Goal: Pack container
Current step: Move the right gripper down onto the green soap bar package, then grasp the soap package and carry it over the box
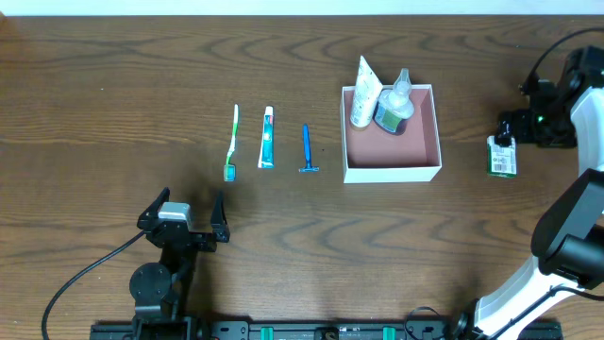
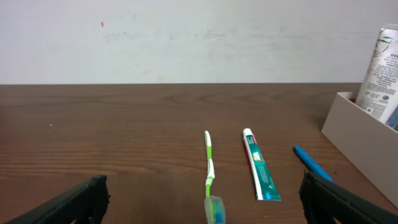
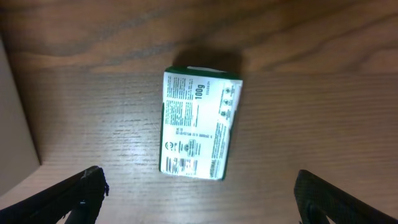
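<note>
Container (image 1: 392, 173) sits right of centre in your overhead view, holding two items: one white tube (image 1: 364, 94) and one clear bottle (image 1: 396, 99). To its left lie one toothbrush (image 1: 232, 142), one toothpaste (image 1: 268, 138) and one razor (image 1: 307, 149). One green box (image 3: 196, 124) lies at far right. You have the left gripper (image 1: 191, 203) and right gripper (image 3: 199, 193) both spread wide, empty. The left wrist view crops the container at its right edge.

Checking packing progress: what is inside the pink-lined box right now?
In the container, a white tube and a clear bottle lean at the far side; the rest of its pink floor is bare. Anything beneath those two is hidden.
</note>
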Controlling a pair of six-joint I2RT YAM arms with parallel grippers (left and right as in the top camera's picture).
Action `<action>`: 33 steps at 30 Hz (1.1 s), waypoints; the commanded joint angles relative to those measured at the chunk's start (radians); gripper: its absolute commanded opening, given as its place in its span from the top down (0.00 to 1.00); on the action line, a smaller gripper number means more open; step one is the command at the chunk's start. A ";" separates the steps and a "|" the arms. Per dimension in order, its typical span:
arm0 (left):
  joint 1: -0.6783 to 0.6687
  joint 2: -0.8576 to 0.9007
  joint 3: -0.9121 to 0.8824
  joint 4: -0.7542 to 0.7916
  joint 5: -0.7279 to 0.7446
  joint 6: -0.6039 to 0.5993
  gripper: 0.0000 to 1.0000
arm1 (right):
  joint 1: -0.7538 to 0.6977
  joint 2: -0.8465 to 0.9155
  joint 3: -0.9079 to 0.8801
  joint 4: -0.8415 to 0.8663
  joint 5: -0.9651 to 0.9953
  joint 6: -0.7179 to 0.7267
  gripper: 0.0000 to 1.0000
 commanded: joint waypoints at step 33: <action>0.003 -0.006 -0.018 -0.032 0.014 0.002 0.02 | 0.007 -0.003 -0.260 0.296 0.003 0.081 0.10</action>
